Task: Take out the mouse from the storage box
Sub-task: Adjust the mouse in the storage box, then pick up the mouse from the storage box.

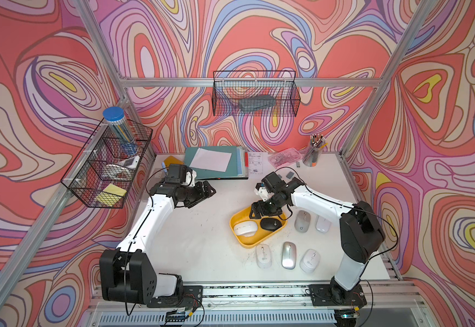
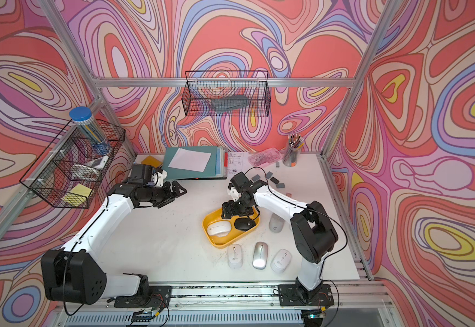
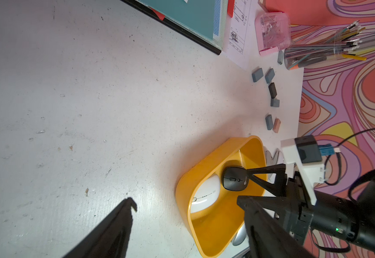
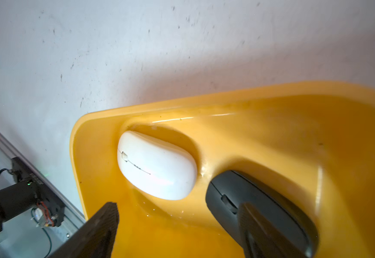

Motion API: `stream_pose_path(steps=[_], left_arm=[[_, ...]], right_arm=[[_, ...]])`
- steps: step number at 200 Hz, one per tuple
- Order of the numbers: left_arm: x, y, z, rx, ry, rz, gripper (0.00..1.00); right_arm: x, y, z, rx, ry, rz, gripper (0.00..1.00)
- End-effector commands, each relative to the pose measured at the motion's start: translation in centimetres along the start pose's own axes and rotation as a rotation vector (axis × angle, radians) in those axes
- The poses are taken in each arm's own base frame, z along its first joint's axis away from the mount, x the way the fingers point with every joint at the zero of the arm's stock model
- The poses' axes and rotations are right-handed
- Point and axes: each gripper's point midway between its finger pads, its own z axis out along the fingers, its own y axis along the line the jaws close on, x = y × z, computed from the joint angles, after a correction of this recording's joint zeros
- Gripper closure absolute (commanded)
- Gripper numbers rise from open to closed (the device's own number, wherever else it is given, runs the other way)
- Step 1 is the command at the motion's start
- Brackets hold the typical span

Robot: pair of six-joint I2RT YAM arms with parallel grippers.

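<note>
The yellow storage box sits right of the table's middle. Side by side inside it lie a white mouse and a black mouse. My right gripper hangs over the box's far end, pointing down. In the right wrist view it is open. One finger is over the black mouse, and the other is over the bare yellow floor beside the white mouse. My left gripper is open with nothing in it, above the bare table left of the box.
Several pale and silver mice lie on the table in front of and to the right of the box. Folders, a pink case, a pen cup and small erasers fill the back. Wire baskets hang on the left and back walls.
</note>
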Motion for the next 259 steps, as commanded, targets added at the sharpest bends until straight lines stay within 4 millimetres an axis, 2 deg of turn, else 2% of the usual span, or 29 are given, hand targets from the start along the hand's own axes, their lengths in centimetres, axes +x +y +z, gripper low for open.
stream_pose_path(steps=[1,18,47,51,65,86,93,128,184,216,259], left_arm=[[0.4,0.1,0.3,-0.003,0.017,0.009,0.18],[0.5,0.1,0.3,-0.006,0.016,0.014,0.18],[0.5,0.0,0.4,-0.006,0.017,0.018,0.18],[0.5,0.0,0.4,-0.006,0.018,0.018,0.18],[0.5,0.0,0.5,-0.005,0.021,0.017,0.18],[0.5,-0.1,0.4,-0.001,0.018,0.022,0.18],[0.5,-0.1,0.4,0.0,0.018,0.024,0.18],[0.6,-0.2,0.3,0.001,0.019,0.028,0.18],[0.6,-0.4,0.4,0.006,0.025,0.037,0.18],[0.6,-0.3,0.4,0.004,0.028,0.037,0.18],[0.7,-0.2,0.5,0.0,0.031,0.035,0.18]], right_arm=[[1.1,-1.2,-0.7,0.142,0.039,-0.179,0.14],[1.5,-0.7,-0.1,0.164,0.065,-0.246,0.14],[2.6,1.4,1.5,0.182,0.043,-0.465,0.15],[2.1,2.1,0.8,0.164,0.007,-0.474,0.15],[1.7,2.4,0.7,0.15,-0.029,-0.508,0.14],[1.3,2.0,1.2,0.177,-0.009,-0.566,0.14],[1.5,1.7,2.3,0.179,0.028,-0.579,0.14],[1.7,2.4,4.4,0.112,0.081,-0.702,0.14],[3.2,3.2,5.0,0.022,0.082,-0.818,0.14],[4.1,2.9,6.4,-0.009,0.11,-0.895,0.14],[2.3,3.5,7.4,-0.005,0.057,-0.969,0.14]])
